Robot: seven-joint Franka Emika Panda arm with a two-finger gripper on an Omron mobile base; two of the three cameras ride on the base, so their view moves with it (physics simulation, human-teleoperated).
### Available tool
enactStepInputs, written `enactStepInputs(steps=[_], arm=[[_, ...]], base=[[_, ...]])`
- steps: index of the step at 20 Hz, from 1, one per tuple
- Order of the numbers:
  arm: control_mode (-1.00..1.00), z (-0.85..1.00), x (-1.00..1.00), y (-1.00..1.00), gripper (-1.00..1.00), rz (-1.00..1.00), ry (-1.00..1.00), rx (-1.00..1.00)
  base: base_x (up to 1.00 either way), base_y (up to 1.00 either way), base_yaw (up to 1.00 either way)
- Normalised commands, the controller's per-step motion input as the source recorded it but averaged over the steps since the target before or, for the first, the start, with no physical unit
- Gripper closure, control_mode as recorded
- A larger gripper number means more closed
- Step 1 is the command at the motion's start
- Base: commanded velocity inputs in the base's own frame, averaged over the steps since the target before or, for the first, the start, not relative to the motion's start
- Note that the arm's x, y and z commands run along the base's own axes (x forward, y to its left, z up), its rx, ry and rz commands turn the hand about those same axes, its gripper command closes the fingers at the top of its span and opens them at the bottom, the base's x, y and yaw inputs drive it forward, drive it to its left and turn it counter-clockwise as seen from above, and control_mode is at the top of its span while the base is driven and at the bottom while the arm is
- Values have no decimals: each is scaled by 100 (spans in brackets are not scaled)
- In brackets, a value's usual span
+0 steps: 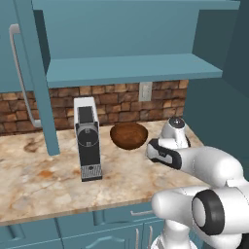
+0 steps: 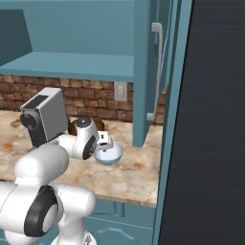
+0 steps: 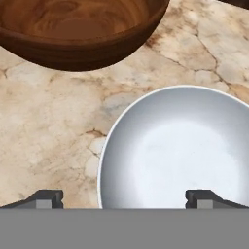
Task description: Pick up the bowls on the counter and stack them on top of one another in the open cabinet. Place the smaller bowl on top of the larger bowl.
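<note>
- Left base view: the larger bowl (image 1: 129,135) sits on the counter (image 1: 44,180) beside a coffee machine (image 1: 88,140); it looks stiff and fairly heavy, best taken by its rim.
- Right base view: the smaller bowl (image 2: 108,152) rests on the counter below the open cabinet (image 2: 72,64); glossy, likely slippery and breakable. No writing is readable.
- Hand view: the gripper (image 3: 124,197) hangs above the smaller bowl, jaws spread wide and empty, straddling its near-left rim.

Smaller bowl (image 3: 180,151) beside larger bowl (image 3: 78,29) on counter (image 3: 48,126).
</note>
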Motion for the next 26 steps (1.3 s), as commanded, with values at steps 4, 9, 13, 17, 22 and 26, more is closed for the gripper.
enactStepInputs(steps=[4, 9, 13, 17, 22, 26], arm=[[-100, -9, 1, 0, -100, 0, 0, 0], [-100, -31, 9, -1, -100, 0, 0, -3], [-100, -22, 12, 0, -100, 1, 0, -1], [-100, -13, 5, 0, -100, 1, 0, 0], [-100, -2, 0, 0, 100, 0, 0, 0], [-100, 0, 0, 0, 100, 0, 0, 0]], base=[[0, 0, 0], [0, 0, 0], [0, 0, 0], [0, 0, 0], [0, 0, 0], [0, 0, 0]])
